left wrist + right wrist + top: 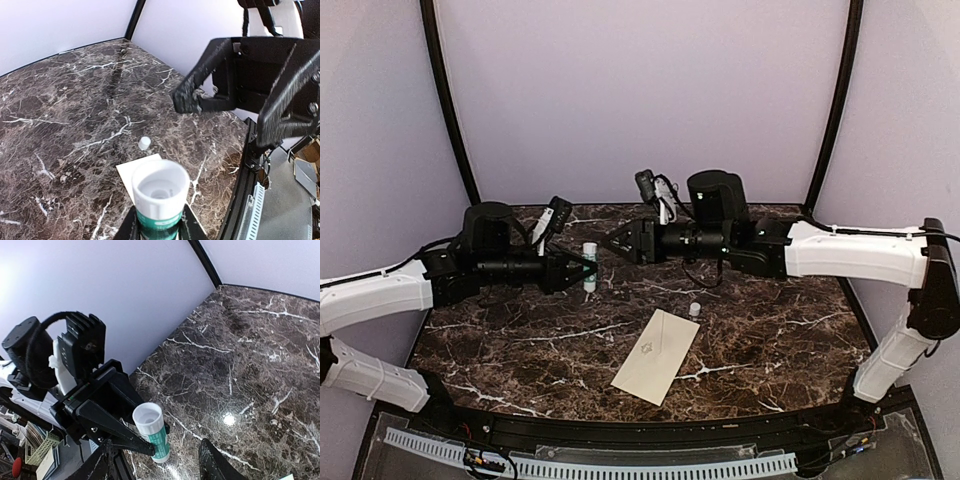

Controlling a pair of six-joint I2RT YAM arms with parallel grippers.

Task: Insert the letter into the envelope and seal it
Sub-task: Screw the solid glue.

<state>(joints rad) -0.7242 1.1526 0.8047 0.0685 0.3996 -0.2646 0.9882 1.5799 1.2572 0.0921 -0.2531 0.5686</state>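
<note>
The cream envelope [655,355] lies flat on the marble table [800,330] at centre front, its faint emblem facing up. One corner of the envelope [131,172] shows under the left wrist. The letter is out of view. My left gripper [582,270] [159,222] is shut on a green and white glue stick [589,265] [160,192] [152,432], which stands upright with its open end up. My right gripper [615,243] [156,452] faces it from the right at the same height. Its jaws stand open and apart from the stick, holding nothing.
A small white cap [695,309] [144,143] lies on the table just beyond the envelope's far corner. Black frame posts [450,100] rise at the back corners. A white slotted rail [590,465] runs along the near edge.
</note>
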